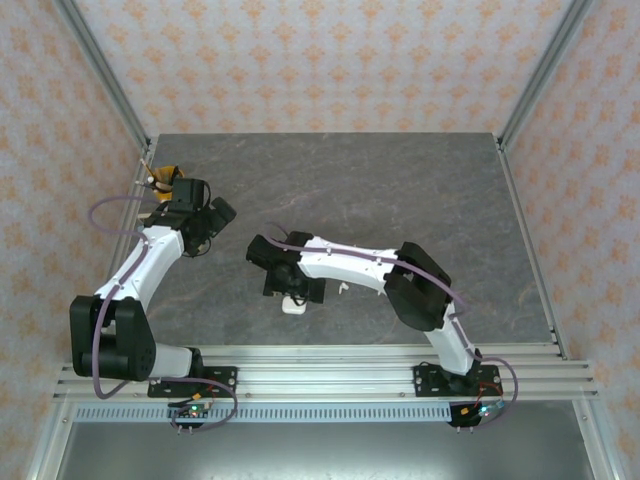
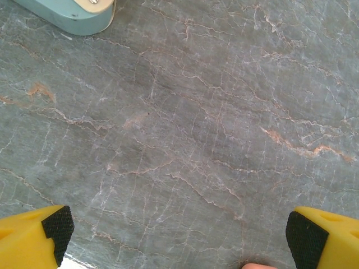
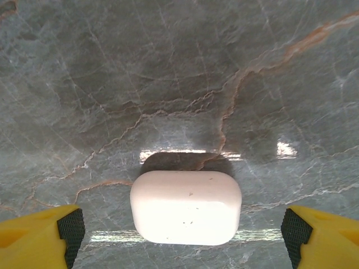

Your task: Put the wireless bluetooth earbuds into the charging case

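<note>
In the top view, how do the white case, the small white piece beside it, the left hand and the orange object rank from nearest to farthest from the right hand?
1. White case: just under the right hand.
2. Small white piece: close on its right.
3. Left hand: farther left and back.
4. Orange object: far-left corner, farthest.

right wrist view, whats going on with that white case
The right gripper hangs open over a white charging case lying on the grey marble table, one finger either side, not touching it. The case looks shut. The left gripper is open too, over bare table, with a pale blue case at the far edge of its wrist view. Neither holds anything.
</note>
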Controlling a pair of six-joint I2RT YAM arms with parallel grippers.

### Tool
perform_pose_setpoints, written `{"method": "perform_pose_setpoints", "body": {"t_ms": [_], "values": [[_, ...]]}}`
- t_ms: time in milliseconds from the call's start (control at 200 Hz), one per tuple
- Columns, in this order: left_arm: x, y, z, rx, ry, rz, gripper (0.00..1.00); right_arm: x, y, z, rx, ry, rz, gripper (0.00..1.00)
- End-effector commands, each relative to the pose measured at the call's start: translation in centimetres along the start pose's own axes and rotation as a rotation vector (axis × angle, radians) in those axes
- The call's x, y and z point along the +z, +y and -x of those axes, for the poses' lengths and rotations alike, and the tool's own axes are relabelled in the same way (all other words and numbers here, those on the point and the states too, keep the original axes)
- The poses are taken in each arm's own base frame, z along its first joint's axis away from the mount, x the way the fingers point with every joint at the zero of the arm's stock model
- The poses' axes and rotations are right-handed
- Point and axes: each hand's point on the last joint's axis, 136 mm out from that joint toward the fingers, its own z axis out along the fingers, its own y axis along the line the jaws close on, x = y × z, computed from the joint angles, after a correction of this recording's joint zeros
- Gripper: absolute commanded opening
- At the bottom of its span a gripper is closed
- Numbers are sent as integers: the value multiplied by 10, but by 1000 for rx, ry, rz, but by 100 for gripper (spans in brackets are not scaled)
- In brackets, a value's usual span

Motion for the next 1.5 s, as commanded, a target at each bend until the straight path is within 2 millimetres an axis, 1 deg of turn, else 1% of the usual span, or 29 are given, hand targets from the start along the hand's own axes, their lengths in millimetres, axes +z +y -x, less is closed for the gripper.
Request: {"method": "perform_pose_setpoints", "body": {"t_ms": [0,220,455,631,971,1101,1176,1381,1496], "values": [[-4,-3,8,13,-21,-8,100,4,-3,-4,15,7,-45,92],[-5,-4,8,19,-21,-14,100,16,-7,-9,18,20,-70,91],[-3,-4,8,16,-20,-20,100,25,-1,-17,6,44,-64,90],[-2,-5,8,14,-17,-23,100,33,-2,-20,-4,56,-77,88],[-3,-8,8,6,-17,-38,100,38,-5,-21,-5,55,-81,83],[-3,-7,7,5,-16,-39,100,40,-6,-20,-6,47,-85,79],[-4,-7,7,7,-15,-40,100,40,-6,-19,-10,42,-81,76],[-4,-5,4,7,-11,-43,100,39,-8,-17,-17,24,-84,73],[-4,-4,2,7,-7,-43,100,39,-7,-16,-18,19,-79,70]]}}
